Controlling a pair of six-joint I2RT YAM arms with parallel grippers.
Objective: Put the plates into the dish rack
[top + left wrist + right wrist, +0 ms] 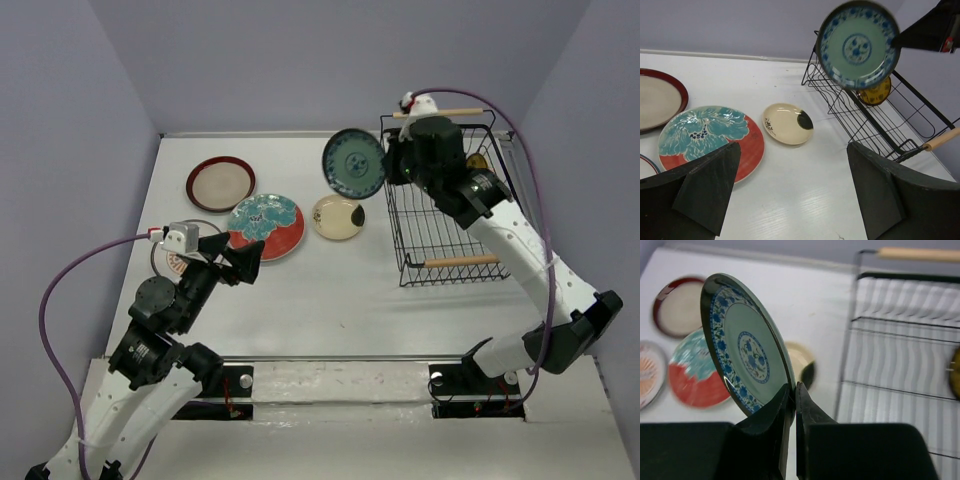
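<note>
Left gripper [238, 258]: fingers spread wide, holding nothing, high over the table [330, 300].
Flat plates: floral plate [268, 225], cream plate [338, 217] and red-rimmed plate [220, 184] lie left of the dish rack [460, 261].
Right gripper [792, 390]: clamped on the rim of the blue plate [354, 163] — plate on edge, airborne, just beside the rack's far-left corner.
Rack contents: yellow plate [876, 95] — far end.
</note>
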